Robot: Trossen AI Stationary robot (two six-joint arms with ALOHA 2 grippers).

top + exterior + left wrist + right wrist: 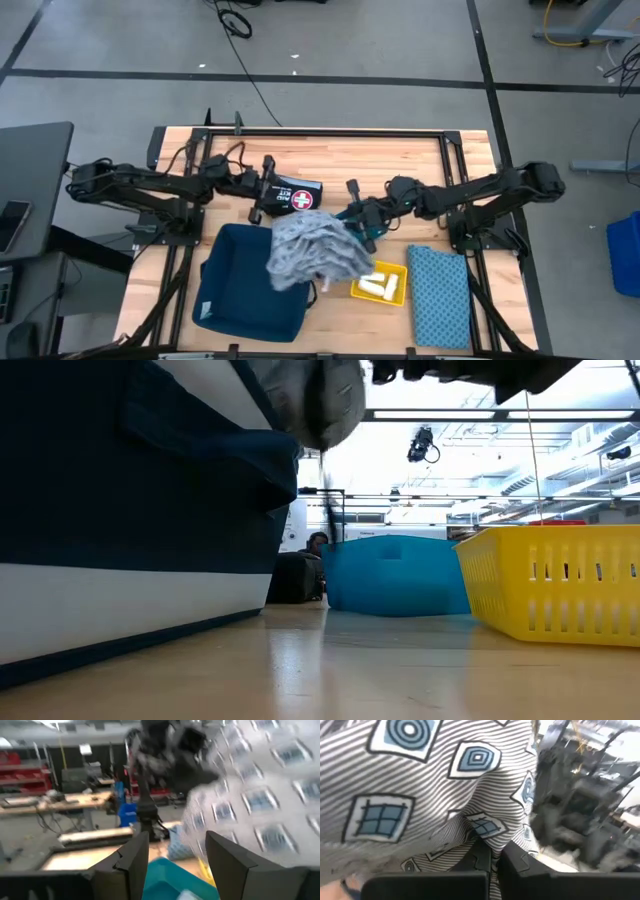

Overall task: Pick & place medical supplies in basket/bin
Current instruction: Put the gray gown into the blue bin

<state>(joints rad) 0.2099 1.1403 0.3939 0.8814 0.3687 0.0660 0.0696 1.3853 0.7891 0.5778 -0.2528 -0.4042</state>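
Note:
The grey-blue patterned cloth bundle (315,252) hangs in the air over the right rim of the dark blue bin (245,290); it fills the right wrist view (420,785) and shows at the top of the low view (320,400). My right gripper (360,225) is shut on it. A flat blue patterned cloth (438,295) lies on the table to the right. White rolls (378,285) lie in the yellow basket (400,272). My left gripper (260,200) is open, beside a black pouch, and touches nothing; the left wrist view shows the cloth (260,795) ahead of it. My right gripper pinches a gathered fold of the cloth bundle (487,832) between its two shut fingers (515,860), at the bundle's upper right side. The fingers reach in from the table's right. The bundle is lifted clear and hangs slack below and to the left of the fingers.
A black pouch with a red cross (297,197) lies by my left gripper near the table's far middle. The yellow basket (560,580) stands right of the bin (120,510), with the blue cloth (400,575) to the right of it. A black frame rims the table.

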